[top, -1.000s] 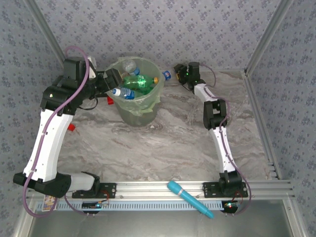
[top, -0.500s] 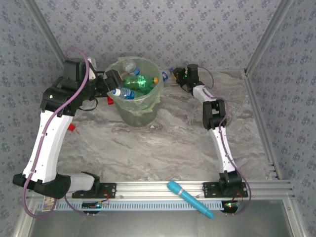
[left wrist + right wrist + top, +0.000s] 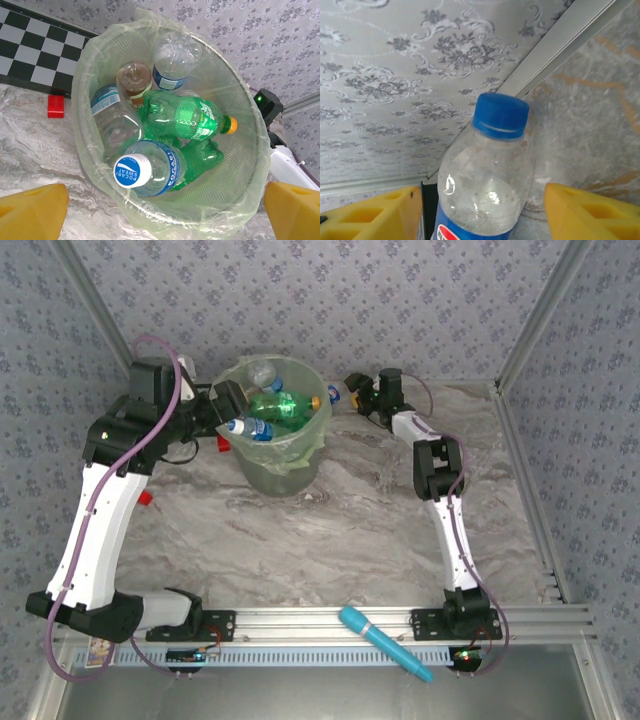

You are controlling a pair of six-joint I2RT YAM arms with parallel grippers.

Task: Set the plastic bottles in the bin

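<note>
The left gripper [image 3: 162, 212] is being held wide open just above the bin [image 3: 275, 468], in which green and clear bottles [image 3: 185, 117] are being cradled in a heap. Further right, against the back wall [image 3: 395, 75], a blue-capped bottle [image 3: 487, 170] is being straddled by the right gripper [image 3: 482, 215], jaws parted, gaps being left on both sides.

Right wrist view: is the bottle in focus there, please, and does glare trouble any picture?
Right wrist view: the bottle is fairly sharp, with small bright glints on its shoulder; the yellow fingers are soft. Left wrist view: the bin liner shines lightly. Top view: even light, no strong glare.
</note>
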